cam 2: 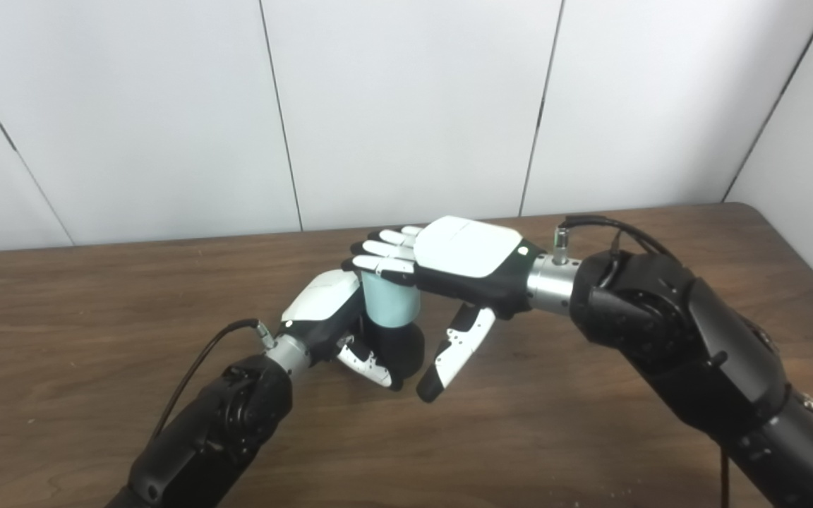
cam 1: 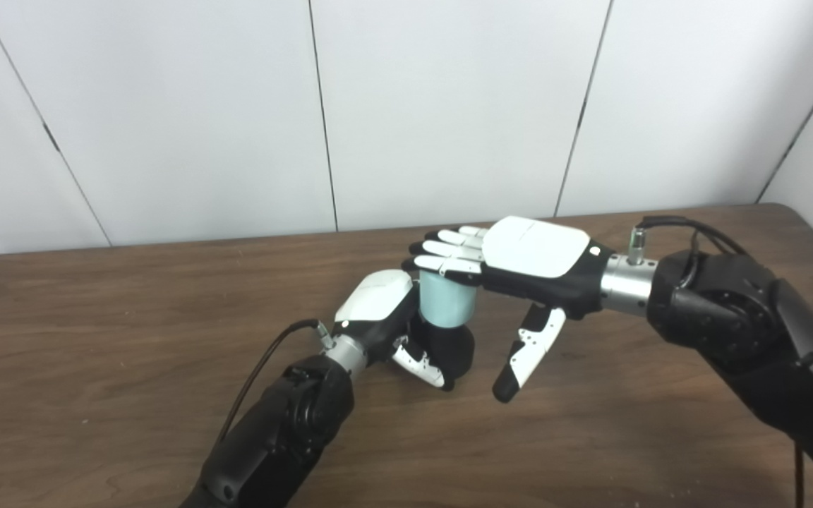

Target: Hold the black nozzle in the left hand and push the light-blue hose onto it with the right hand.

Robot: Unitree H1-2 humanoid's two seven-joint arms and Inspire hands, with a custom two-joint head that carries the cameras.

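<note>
A: Left hand (cam 1: 385, 317) wrapped round the black nozzle (cam 1: 452, 349), fingers closed on its dark body just above the worktop (cam 1: 131, 339). Held upright, or near enough.

B: And standing on top of the nozzle, the light-blue hose (cam 1: 447, 300). Looks a short, pale sleeve, touching the dark part below. How far seated, hidden by the fingers.

A: Right hand (cam 1: 519, 264) laid flat over the hose's upper end, palm down, fingers (cam 1: 449, 257) stretched across the top, thumb hanging loose well clear of the sleeve. Not gripping anything; spread, pressing at most.

B: Probably light, both pieces. Hose likely soft and a little springy, so apt to buckle or tilt if pushed off-axis. Nozzle likely stiff plastic, smooth, maybe slippery in a loose grip.

A: Best taken by the nozzle's lower body, as now, leaving the neck free. For the hose, a flat push straight down on the rim seems sensible, or a light pinch on the sides near the top.

B: Squeezed too hard, though, and the bore may go oval and bind on the nozzle.

A: Any containers about?

B: None to be seen. Only bare brown worktop round the two hands, pale wall panels (cam 1: 449, 106) behind. Whether anything inside the hose, impossible to tell, top covered by the fingers.
</note>
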